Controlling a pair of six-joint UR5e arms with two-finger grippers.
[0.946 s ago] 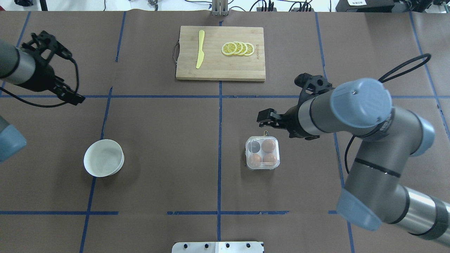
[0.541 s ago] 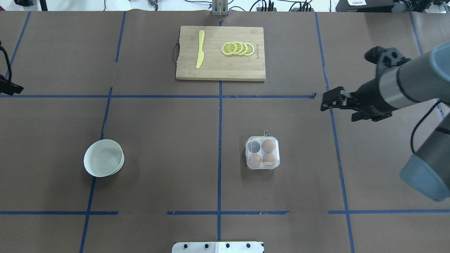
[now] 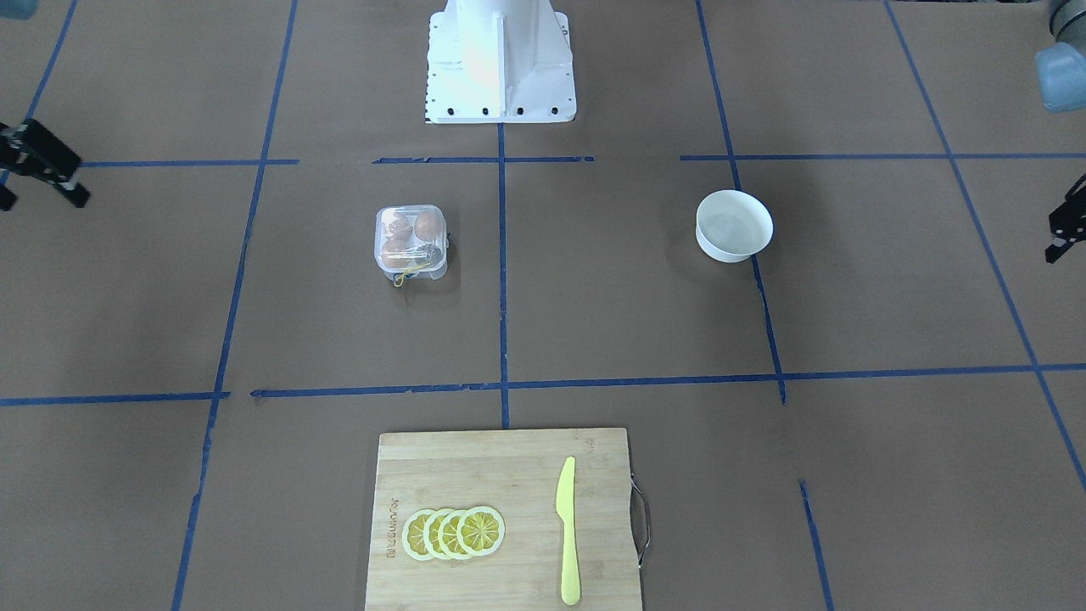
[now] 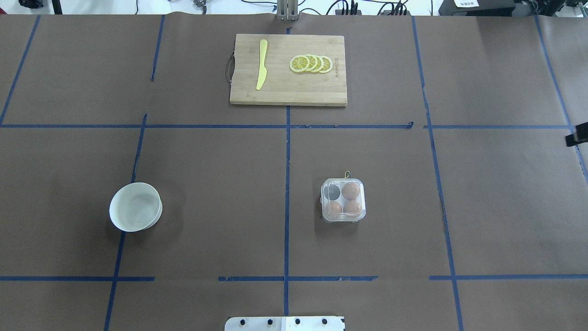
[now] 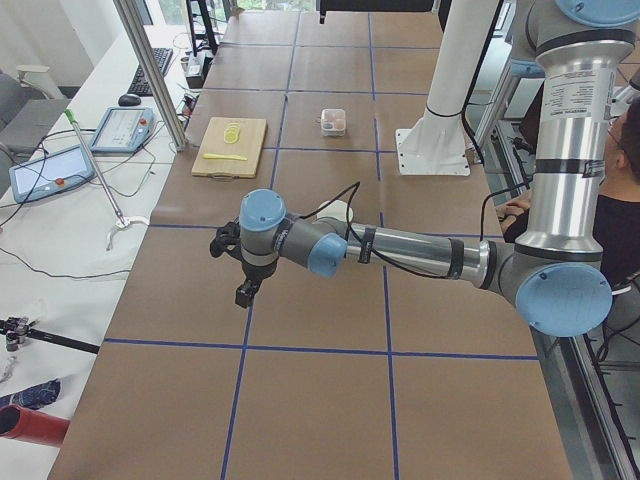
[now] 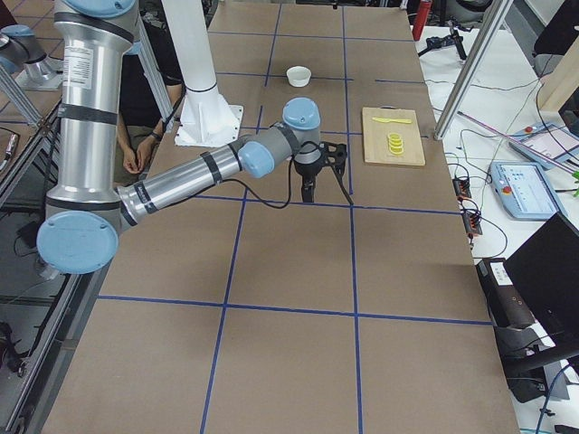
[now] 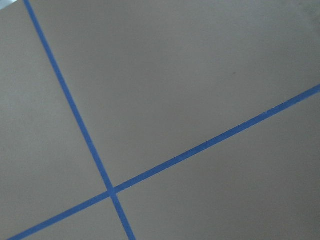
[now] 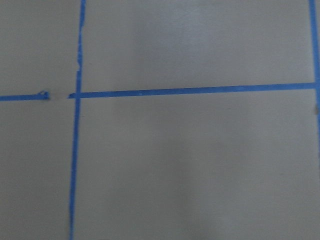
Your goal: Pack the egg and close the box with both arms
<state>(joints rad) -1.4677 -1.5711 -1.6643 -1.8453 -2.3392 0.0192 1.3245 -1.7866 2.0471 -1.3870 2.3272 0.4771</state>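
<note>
The clear egg carton (image 4: 343, 219) sits right of the table's middle with its lid down. Three brown eggs (image 4: 351, 189) lie in its cells; the fourth cell looks dark and empty. Its yellow cord (image 4: 347, 174) lies at the far side. It also shows in the front-facing view (image 3: 379, 242). My right gripper (image 3: 38, 161) is far off at the table's right edge, with only a tip in the overhead view (image 4: 576, 138). My left gripper (image 3: 1065, 229) is far off at the left edge. Both are empty and cut off; their jaws are wide open.
A white bowl (image 4: 135, 206) stands at the near left. A wooden cutting board (image 4: 288, 92) at the far middle holds a yellow knife (image 4: 262, 64) and lemon slices (image 4: 311, 63). The white pedestal (image 3: 499, 59) stands at the near edge. Both wrist views show only brown paper and blue tape.
My right arm has pulled away from beside the carton to the table's right edge. My left arm has left the overhead view on the left. The carton has not moved.
</note>
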